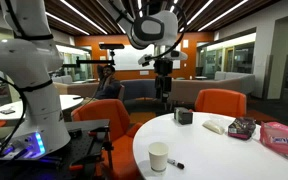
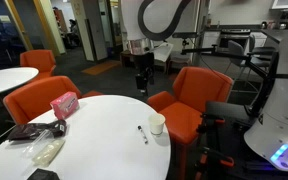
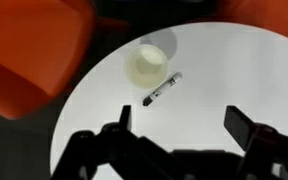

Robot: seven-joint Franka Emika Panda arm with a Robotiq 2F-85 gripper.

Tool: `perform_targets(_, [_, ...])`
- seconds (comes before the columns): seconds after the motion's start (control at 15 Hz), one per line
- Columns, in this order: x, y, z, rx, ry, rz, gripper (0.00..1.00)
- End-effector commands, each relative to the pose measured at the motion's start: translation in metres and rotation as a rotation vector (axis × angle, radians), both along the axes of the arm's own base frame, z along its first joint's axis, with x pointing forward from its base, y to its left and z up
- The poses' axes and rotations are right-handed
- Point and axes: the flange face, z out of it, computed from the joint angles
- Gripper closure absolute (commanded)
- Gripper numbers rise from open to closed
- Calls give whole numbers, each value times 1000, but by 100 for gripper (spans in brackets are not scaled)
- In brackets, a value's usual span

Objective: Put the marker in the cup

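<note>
The marker (image 1: pixel 175 163) is a thin whitish stick with a black cap, lying flat on the round white table (image 1: pixel 224 150), right next to the cup (image 1: pixel 158 157), an off-white paper cup standing upright near the table's edge. Both also show in an exterior view, marker (image 2: pixel 142 133) and cup (image 2: pixel 157 124), and in the wrist view, marker (image 3: pixel 162 89) and cup (image 3: pixel 147 65). My gripper (image 1: pixel 164 97) hangs high above the table, well apart from both. In the wrist view its jaws (image 3: pixel 182 122) are spread wide and empty.
Orange chairs (image 2: pixel 192 95) surround the table. A small dark box (image 1: pixel 184 116), a clear packet (image 1: pixel 217 126), a dark snack bag (image 1: pixel 243 128) and a pink package (image 1: pixel 283 138) lie on the far side. My own arm (image 1: pixel 34 60) stands nearby.
</note>
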Motion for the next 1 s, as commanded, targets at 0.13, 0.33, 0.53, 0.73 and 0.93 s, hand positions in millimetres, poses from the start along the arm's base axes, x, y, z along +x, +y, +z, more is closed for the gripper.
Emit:
perform_targets(0.13, [0, 0, 0, 0, 1, 0, 0])
perform_targets(0.33, [0, 0, 0, 0, 1, 0, 0])
perform_targets(0.53, [0, 0, 0, 0, 1, 0, 0])
perform_targets(0.73, [0, 0, 0, 0, 1, 0, 0])
perform_targets(0.93, [16, 0, -4, 24, -50, -139, 0])
